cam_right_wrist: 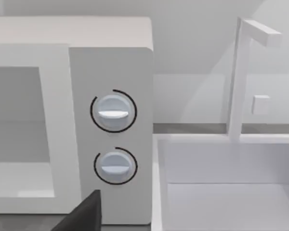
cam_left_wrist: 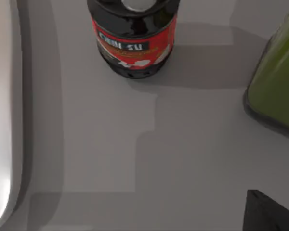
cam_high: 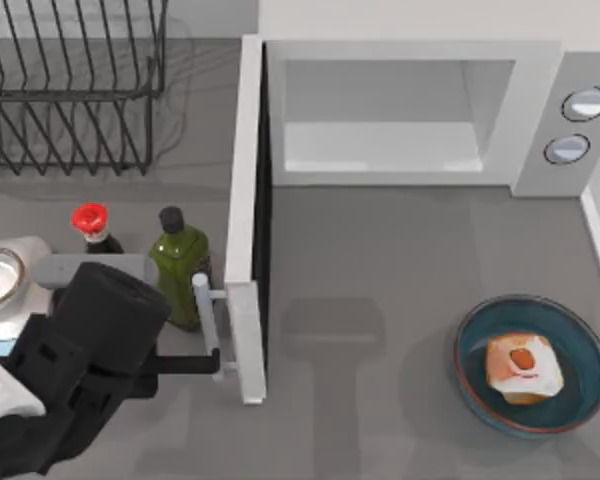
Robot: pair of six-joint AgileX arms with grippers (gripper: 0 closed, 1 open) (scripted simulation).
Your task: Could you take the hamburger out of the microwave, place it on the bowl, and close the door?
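The hamburger (cam_high: pixel 521 367) lies in the teal bowl (cam_high: pixel 480 330) at the front right of the table. The white microwave (cam_high: pixel 540 120) stands at the back with its cavity bare, its two knobs (cam_right_wrist: pixel 113 111) facing the right wrist camera. Its door (cam_high: pixel 246 200) stands swung out towards the front, roughly square to the cabinet. My left gripper (cam_high: pixel 202 362) is on the door's left side, reaching in at the near end of the white bar handle (cam_high: pixel 207 315). A dark part of my right gripper (cam_right_wrist: pixel 84 214) shows low before the microwave's knob panel.
A green bottle (cam_high: pixel 180 262) and a red-capped dark sauce bottle (cam_left_wrist: pixel 133 36) stand just left of the door, close to my left arm. A wire rack (cam_high: pixel 70 80) fills the back left. A silver scale (cam_high: pixel 0 275) sits at the left edge, a white sink (cam_right_wrist: pixel 231 183) right of the microwave.
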